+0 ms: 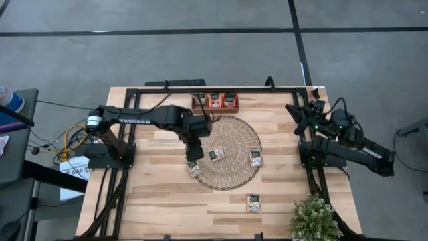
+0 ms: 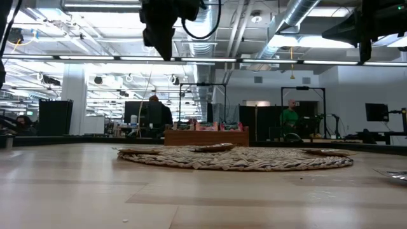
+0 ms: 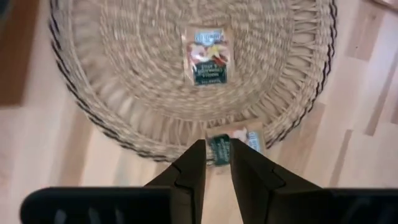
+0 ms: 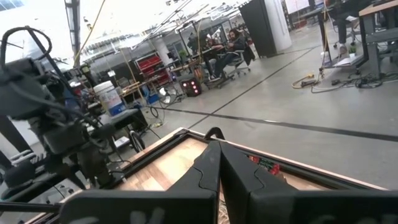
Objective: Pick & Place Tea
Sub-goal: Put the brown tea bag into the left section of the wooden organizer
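Several tea sachets lie flat. One (image 1: 215, 154) (image 3: 208, 56) is on the round woven mat (image 1: 234, 134), one (image 1: 255, 158) is by the mat's right rim, one (image 1: 194, 169) (image 3: 239, 140) rests on its near-left rim, and one (image 1: 253, 203) is on the bare table. More sachets stand in the wooden tray (image 1: 215, 102) at the far edge. My left gripper (image 1: 194, 157) (image 3: 217, 165) hangs well above the near-left rim sachet, pointing steeply down, fingers slightly apart with nothing between them. My right gripper (image 4: 214, 149) is shut and parked at the table's right side.
A potted plant (image 1: 313, 219) stands at the near right corner. A black frame (image 1: 200, 89) runs along the table's far and side edges. Bare wood lies near and left of the mat. People sit at desks in the room behind.
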Controlling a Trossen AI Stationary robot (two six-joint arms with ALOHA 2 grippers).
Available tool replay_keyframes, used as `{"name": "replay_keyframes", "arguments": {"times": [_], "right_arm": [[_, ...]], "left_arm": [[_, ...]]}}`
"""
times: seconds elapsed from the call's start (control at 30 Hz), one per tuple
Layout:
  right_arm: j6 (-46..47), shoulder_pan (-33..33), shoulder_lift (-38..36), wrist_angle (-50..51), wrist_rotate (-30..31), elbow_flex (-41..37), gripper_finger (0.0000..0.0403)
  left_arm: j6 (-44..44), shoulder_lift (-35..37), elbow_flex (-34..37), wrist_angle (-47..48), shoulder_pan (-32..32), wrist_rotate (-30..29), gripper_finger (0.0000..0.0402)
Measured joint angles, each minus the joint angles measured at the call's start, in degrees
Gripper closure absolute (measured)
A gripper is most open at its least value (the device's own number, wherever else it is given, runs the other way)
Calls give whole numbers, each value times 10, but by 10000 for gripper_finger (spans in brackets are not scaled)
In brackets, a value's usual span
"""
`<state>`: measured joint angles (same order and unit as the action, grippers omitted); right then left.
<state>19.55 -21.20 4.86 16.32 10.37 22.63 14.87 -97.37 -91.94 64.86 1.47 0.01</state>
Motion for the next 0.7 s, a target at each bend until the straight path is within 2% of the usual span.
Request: {"name": "replay_keyframes", "arguments": {"times": [0.17,0.47,0.7], "right_arm": [[0,0,0,0,0,0,403],[0,1,0,1,0,0,403],[0,1,0,2,0,0,403]], "left_arm": [[68,-12,10,6,-14,-1,337],[173,-12,162,-49,-15,-2,337],[182,-12,218,-131,-15,67,337]]}}
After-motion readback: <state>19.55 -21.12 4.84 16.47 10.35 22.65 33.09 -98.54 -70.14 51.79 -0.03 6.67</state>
